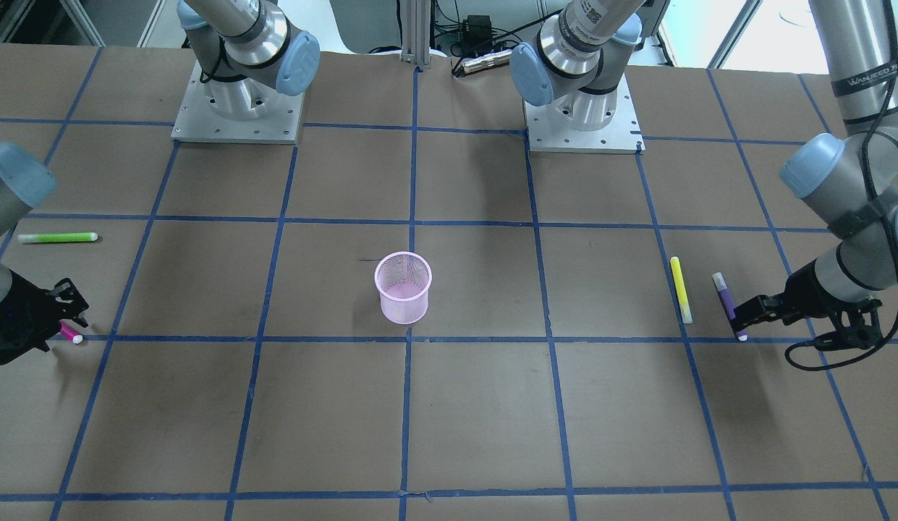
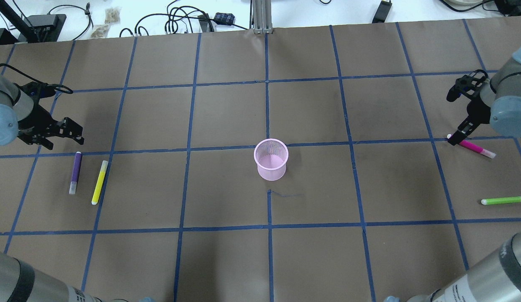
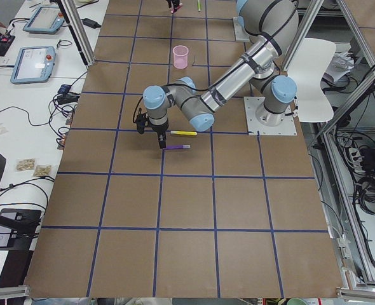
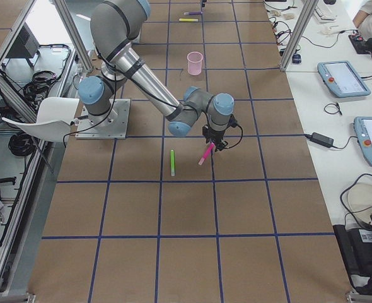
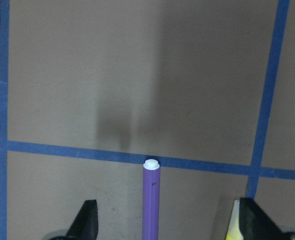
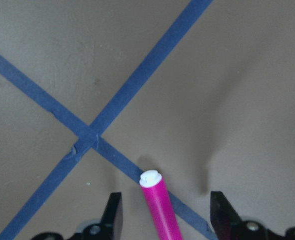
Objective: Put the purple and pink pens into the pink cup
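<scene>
The pink wire-mesh cup (image 2: pixel 271 161) stands upright; the purple pen (image 2: pixel 76 172) lies flat.

My right tool (image 4: pixel 215 142) hangs pointing down over the worktop (image 4: pixel 268 208), right at the upper end of the pink pen (image 4: pixel 205 155). Honestly can't tell from here whether the fingers touch it or how wide they're spread. The pen sits at a slant, and the green pen (image 4: pixel 172 162) is just beside it on the base side, running lengthwise along the worktop. The cup (image 4: pixel 195 63) stands upright well past both, further down the middle. Way at the far end there's a yellow pen (image 4: pixel 188 19) and a purple pen (image 4: pixel 194 12) close together, both tiny. Blue tape grid (image 4: pixel 214 208) all over the brown surface.
</scene>
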Robot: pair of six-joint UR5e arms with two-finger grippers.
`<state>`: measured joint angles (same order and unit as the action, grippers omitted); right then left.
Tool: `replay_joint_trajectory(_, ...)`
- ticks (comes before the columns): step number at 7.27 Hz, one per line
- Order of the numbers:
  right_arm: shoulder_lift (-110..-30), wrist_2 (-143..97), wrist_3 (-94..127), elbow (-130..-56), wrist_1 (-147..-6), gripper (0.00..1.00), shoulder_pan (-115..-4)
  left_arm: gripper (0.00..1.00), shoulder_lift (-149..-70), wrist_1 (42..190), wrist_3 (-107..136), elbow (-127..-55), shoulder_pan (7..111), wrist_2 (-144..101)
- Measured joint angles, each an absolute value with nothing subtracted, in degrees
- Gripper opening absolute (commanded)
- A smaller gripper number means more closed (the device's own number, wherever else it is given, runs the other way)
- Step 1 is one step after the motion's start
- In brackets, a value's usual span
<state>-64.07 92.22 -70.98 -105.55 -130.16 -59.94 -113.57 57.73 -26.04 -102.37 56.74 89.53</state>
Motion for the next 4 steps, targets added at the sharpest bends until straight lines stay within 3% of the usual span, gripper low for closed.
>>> replay_joint_trajectory(1, -64.0, 92.4, -71.0, -105.6, -130.1, 0.66, -59.9, 0.75, -115.3, 57.0, -26.2, -102.5, 56.5, 89.2)
replay_joint_trajectory(3, -63.9, 92.4, -71.0, -105.6, -130.1, 0.34, -59.9, 0.49, -117.1, 56.5, -26.5, -102.4, 56.3, 89.2)
replay_joint_trajectory(4, -63.8, 92.4, -70.9, -105.6, -130.2, 0.32, -59.9, 0.41, -117.5, 56.4, -26.5, -102.4, 56.3, 89.3)
